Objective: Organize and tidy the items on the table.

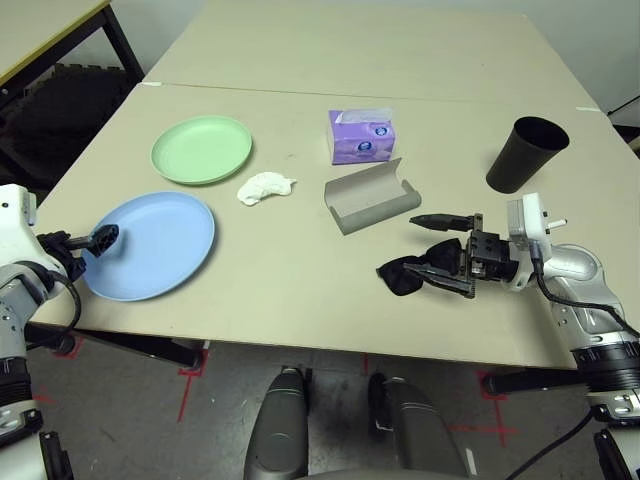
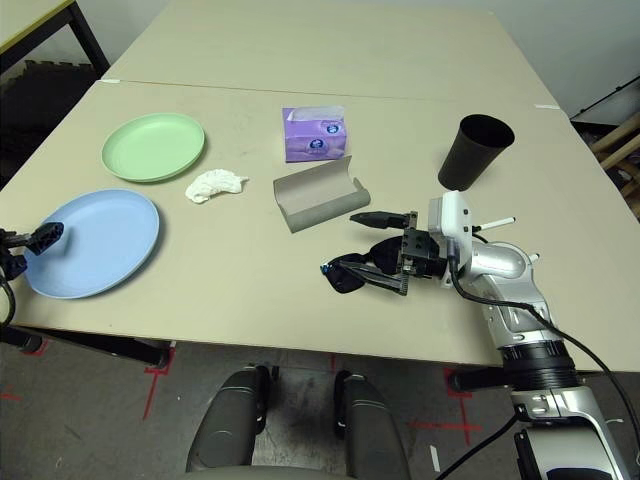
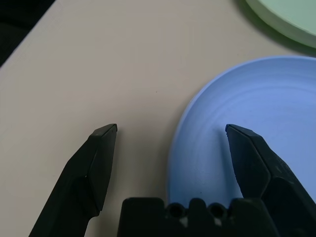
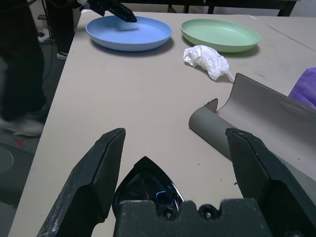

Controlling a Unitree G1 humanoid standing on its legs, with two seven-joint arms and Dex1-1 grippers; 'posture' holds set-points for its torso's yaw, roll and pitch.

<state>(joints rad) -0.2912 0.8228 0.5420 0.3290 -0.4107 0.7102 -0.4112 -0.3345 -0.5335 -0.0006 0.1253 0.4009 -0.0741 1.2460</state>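
Note:
My left gripper point(image 1: 100, 240) is open at the left edge of the light blue plate point(image 1: 150, 245); in the left wrist view its fingers point(image 3: 101, 163) straddle the plate's rim point(image 3: 182, 148). My right gripper point(image 1: 420, 248) is open around the black sunglasses point(image 1: 405, 273), which lie on the table point(image 1: 300, 290) between its fingers point(image 4: 98, 168). The grey glasses case point(image 1: 370, 195) lies open just beyond. Behind it stands the purple tissue box point(image 1: 361, 135). The white tissue wad point(image 1: 264, 187) lies beside the pale green plate point(image 1: 202, 149). The black cup point(image 1: 525, 153) stands upright at the right.
A second beige tabletop point(image 1: 350, 40) abuts the far edge. A yellowish table with a black frame point(image 1: 40, 25) stands at the back left. A person's dark legs point(image 4: 19, 64) show past the table's end in the right wrist view.

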